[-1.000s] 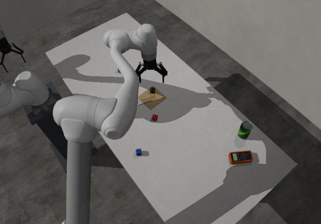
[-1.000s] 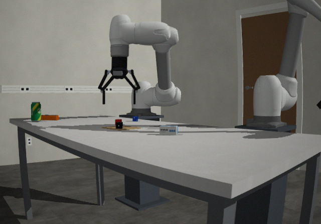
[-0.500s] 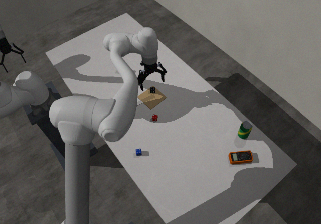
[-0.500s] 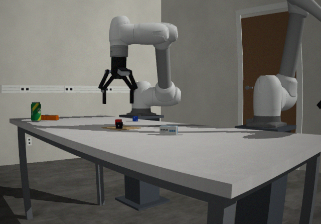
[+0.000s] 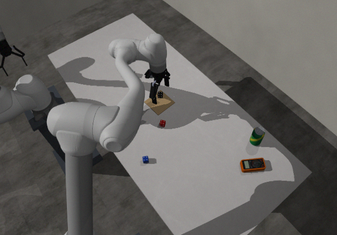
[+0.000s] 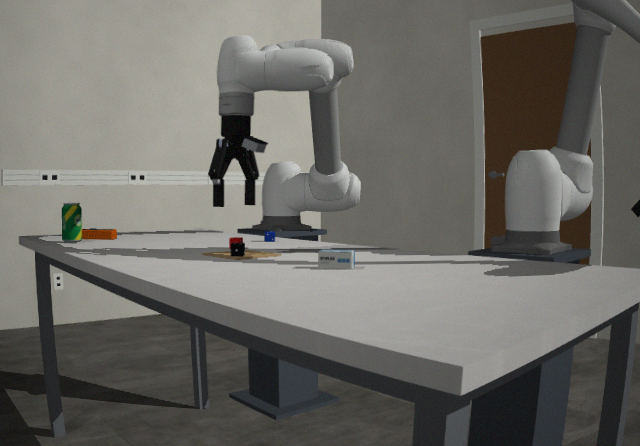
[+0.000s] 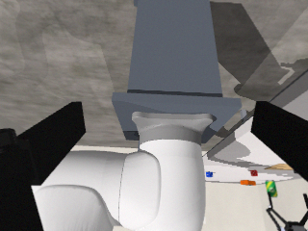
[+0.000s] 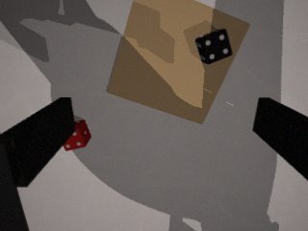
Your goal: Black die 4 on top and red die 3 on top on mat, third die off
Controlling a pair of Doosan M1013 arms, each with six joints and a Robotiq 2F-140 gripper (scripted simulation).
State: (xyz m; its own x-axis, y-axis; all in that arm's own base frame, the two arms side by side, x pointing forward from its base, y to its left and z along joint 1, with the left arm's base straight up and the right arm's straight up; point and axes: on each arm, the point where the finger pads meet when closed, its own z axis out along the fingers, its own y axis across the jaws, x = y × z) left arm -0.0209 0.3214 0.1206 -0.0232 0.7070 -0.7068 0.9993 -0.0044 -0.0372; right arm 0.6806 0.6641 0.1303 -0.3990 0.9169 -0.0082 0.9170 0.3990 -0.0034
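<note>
The black die (image 5: pixel 160 94) (image 6: pixel 237 249) (image 8: pixel 214 46) sits flat on the tan mat (image 5: pixel 158 111) (image 6: pixel 264 255) (image 8: pixel 144 87), near one edge, with four pips on top. The red die (image 5: pixel 162 123) (image 6: pixel 236 240) lies on the table off the mat; a fingertip partly covers it in the right wrist view (image 8: pixel 81 139), and I cannot read its top surely. The blue die (image 5: pixel 145 159) (image 6: pixel 269 236) is off the mat. My right gripper (image 5: pixel 160 93) (image 6: pixel 234 198) (image 8: pixel 165 114) is wide open and empty, high above the mat area. My left gripper (image 5: pixel 17 69) (image 7: pixel 167 116) is open and empty, away from the table.
A green can (image 5: pixel 256 137) (image 6: pixel 71 221) (image 7: pixel 271 189) stands near the far edge, beside an orange multimeter (image 5: pixel 253 165) (image 6: pixel 100 234) (image 7: pixel 247 183). A small white-blue box (image 6: pixel 336 259) lies on the table near the mat. The right arm covers part of the table in the top view.
</note>
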